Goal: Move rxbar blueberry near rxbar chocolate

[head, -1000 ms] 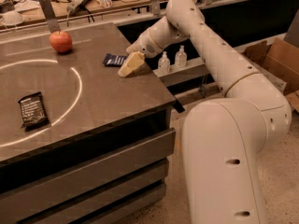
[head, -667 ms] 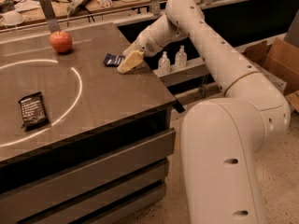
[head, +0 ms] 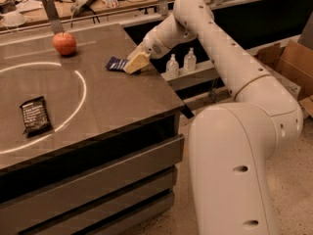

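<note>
Blueberry bar (head: 115,63) on table (head: 122,102); gripper (head: 136,62) at its right end, grasp indeterminate. Chocolate bar (head: 35,115) well apart.

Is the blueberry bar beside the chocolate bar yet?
No, the rxbar blueberry lies far right at the pincer, while the rxbar chocolate sits front left.

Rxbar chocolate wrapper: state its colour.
Black with pale lettering, camera view; rxbar chocolate lies far from the gripper at the rxbar blueberry.

Nothing legible: pale rows on rxbar chocolate (head: 35,115) at 9 o'clock unreadable; pincer (head: 134,63) at 11 o'clock, beside rxbar blueberry (head: 115,63)
</note>
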### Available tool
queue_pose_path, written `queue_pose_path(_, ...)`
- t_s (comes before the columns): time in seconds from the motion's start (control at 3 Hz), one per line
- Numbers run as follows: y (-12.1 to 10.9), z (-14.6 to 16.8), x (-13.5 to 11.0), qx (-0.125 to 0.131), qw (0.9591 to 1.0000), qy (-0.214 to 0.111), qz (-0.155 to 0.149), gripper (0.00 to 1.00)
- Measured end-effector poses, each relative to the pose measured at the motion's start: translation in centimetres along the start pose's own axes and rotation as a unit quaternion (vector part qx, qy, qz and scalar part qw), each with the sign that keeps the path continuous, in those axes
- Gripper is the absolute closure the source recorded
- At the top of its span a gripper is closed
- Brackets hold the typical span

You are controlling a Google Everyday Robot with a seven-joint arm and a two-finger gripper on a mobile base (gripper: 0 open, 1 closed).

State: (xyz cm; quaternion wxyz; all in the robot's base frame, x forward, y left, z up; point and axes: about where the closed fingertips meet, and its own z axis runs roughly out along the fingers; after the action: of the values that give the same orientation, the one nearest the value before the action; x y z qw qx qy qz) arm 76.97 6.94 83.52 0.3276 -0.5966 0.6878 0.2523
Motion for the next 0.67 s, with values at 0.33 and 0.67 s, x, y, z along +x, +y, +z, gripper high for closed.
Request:
queue_pose_path(0.33, 0.24, 0.16, -0.3, -0.002, 1.0, -0.002, -0.001, 1.0)
queue_pose_path(0.67, 0.25, 0.16, -0.31, -0.002, 1.0, -0.002, -0.001, 1.0)
